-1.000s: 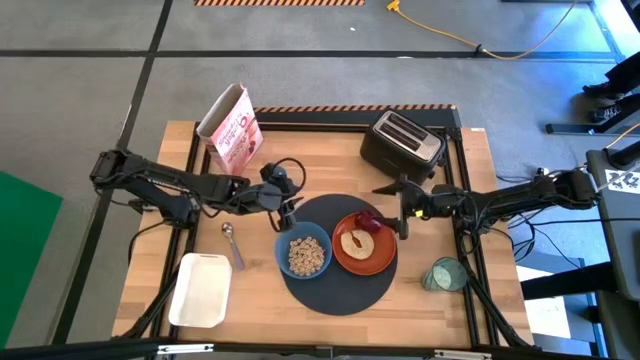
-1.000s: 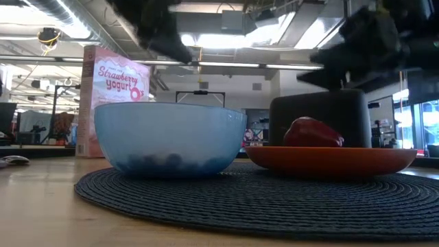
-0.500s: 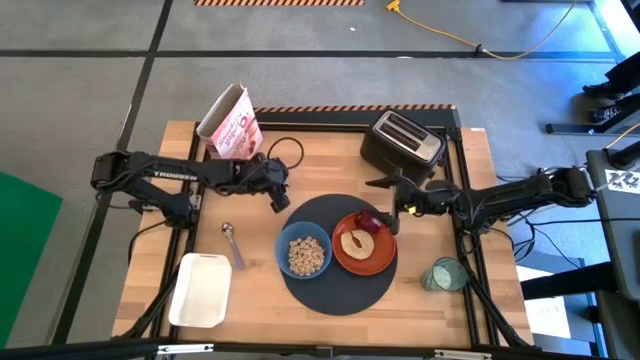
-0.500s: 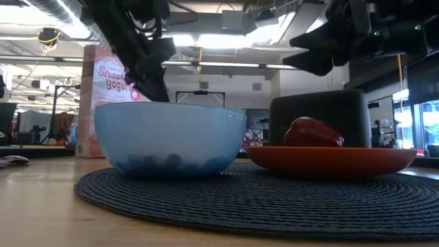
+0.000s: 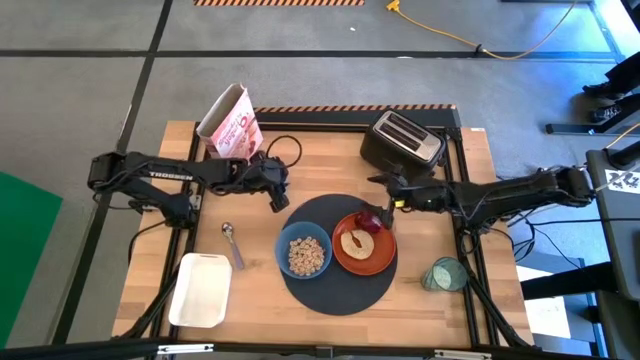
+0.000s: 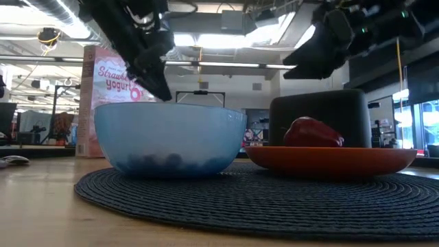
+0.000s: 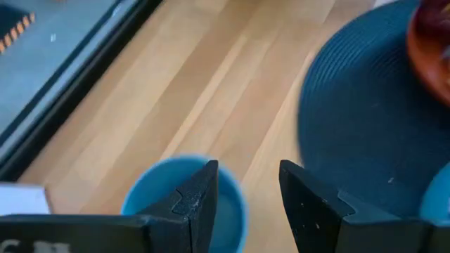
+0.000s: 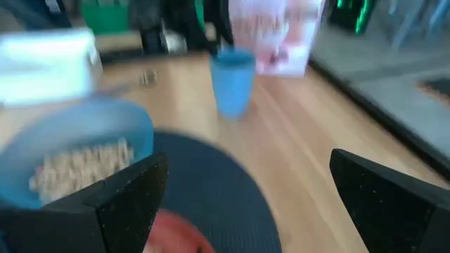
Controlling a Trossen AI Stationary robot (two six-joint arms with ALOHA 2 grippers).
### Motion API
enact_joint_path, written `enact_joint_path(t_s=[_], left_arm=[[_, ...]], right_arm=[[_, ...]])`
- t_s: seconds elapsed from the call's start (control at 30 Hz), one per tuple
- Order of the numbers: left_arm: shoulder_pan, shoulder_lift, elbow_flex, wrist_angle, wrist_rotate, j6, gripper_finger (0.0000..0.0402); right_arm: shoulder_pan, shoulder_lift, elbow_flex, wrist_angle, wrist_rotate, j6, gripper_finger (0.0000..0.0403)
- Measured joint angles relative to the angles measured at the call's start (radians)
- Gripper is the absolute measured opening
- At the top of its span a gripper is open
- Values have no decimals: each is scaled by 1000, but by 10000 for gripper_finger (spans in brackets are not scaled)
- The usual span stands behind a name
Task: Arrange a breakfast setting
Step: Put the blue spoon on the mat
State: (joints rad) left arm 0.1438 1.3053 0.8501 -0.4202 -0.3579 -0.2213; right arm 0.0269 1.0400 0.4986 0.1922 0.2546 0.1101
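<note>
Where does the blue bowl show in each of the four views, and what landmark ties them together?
High view: bowl on the left part of the mat, cereal inside.
Low view: left of centre, on the mat.
Left wrist view: only a pale blue sliver at the picture's edge, probably its rim.
Right wrist view: at the picture's left, holding cereal.
Shared landmark: the mat under it, seen in all four.

From above, the left gripper [image 5: 280, 203] hides whatever sits beneath it beside the mat [image 5: 335, 290]. At counter level, the bowl [image 6: 170, 139] wall conceals its cereal.
</note>
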Motion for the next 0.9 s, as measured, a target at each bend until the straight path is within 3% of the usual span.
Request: enact_joint_path(t_s=[0.23, 0.43, 0.67, 0.9], left_arm=[[-105, -37, 0, 104, -69, 33, 147], [-235, -38, 0, 193, -149, 75, 147], [-363, -59, 0, 88, -204, 21, 147], [-392, -104, 0, -225, -97, -405, 147]], right_arm=[[11, 12, 320, -619, 82, 155, 383], [148, 12, 512, -959, 189, 339, 383], [353, 12, 590, -1075, 310, 518, 383], [433, 30, 560, -1086, 411, 614, 383]])
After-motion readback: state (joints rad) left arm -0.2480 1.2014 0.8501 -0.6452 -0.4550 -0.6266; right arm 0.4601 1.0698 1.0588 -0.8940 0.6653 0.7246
